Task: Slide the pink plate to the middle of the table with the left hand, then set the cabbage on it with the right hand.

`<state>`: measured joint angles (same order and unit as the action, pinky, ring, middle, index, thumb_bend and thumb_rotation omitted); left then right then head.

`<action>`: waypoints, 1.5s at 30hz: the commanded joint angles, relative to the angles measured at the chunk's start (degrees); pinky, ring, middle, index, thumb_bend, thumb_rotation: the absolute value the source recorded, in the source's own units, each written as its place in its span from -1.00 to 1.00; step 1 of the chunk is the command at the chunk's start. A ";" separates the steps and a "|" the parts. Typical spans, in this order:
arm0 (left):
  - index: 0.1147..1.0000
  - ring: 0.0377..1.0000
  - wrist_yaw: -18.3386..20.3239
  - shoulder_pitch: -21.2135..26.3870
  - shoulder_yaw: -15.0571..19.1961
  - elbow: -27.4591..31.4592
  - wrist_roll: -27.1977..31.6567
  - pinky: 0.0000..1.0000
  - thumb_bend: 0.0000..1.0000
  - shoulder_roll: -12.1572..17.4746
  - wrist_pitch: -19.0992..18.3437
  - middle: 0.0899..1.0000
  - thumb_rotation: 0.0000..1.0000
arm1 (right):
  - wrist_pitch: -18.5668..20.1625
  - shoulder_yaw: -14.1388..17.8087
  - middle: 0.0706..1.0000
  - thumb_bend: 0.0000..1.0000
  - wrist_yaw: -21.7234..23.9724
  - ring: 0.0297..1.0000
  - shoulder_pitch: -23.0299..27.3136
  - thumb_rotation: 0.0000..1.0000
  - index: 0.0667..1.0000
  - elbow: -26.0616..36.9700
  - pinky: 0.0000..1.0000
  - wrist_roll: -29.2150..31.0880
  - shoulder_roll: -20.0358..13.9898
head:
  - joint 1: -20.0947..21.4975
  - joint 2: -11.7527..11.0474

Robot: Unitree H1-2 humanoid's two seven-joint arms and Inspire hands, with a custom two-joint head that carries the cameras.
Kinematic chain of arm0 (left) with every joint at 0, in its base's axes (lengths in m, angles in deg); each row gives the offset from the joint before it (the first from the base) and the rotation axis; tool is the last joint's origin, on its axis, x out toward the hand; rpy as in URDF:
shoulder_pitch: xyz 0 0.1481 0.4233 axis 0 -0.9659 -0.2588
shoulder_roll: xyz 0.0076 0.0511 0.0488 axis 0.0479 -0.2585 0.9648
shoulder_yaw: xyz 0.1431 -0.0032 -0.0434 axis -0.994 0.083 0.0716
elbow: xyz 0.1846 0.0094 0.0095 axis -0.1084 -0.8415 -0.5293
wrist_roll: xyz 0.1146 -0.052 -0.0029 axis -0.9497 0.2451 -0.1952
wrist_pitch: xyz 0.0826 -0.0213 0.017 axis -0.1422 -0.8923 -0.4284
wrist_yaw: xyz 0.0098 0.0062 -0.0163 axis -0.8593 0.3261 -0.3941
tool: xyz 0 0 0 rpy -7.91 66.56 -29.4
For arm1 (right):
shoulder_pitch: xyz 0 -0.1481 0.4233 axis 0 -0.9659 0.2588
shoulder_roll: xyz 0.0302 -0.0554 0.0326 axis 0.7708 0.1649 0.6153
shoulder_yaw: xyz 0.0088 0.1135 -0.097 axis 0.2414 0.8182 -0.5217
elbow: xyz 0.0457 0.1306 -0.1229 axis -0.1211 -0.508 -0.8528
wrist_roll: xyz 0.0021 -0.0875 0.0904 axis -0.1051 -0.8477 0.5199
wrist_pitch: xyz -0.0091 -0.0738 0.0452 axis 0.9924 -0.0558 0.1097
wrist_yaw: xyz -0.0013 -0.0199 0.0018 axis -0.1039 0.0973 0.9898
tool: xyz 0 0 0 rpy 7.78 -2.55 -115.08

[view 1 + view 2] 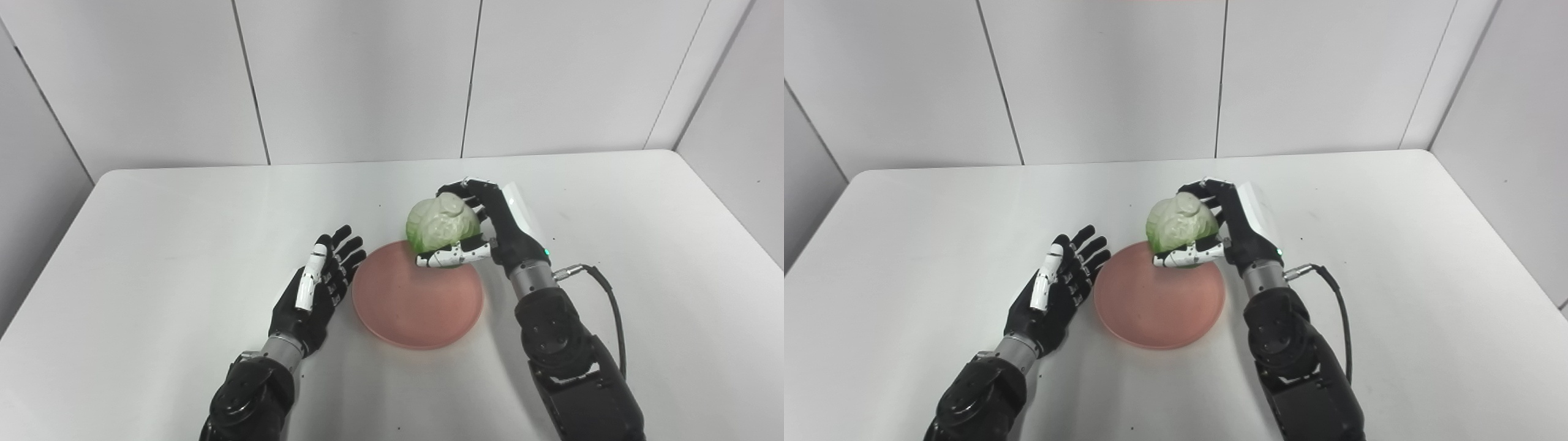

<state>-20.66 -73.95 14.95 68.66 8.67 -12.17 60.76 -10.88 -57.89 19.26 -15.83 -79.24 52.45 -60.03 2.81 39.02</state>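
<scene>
cabbage (442, 224) sat in right hand (490, 229), fingers (450, 255) wrapped round it, just over pink plate's (416, 300) far edge. left hand (315, 288) w/ fingers spread, beside plate.

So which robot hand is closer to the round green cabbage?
The right hand. It is wrapped around the round green cabbage, holding it over the far edge of the round pink plate. The left hand is open beside the plate's left rim, apart from the cabbage.

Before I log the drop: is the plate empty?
Empty. The plate shows only bare pink; the right hand holds the cabbage over its far rim.
</scene>
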 commanded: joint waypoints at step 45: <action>0.83 0.82 -0.68 1.48 0.06 4.92 -0.33 0.87 -0.07 -0.83 -4.47 0.82 1.00 | -4.92 -4.68 -0.24 0.04 5.03 -0.31 -2.41 -1.00 -0.01 -1.09 -0.41 -4.26 -1.87 | 1.59 4.65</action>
<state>-21.47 -73.99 14.99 71.50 7.90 -12.72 55.91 -13.25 -63.20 24.75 -19.89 -81.27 48.19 -61.64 4.48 43.59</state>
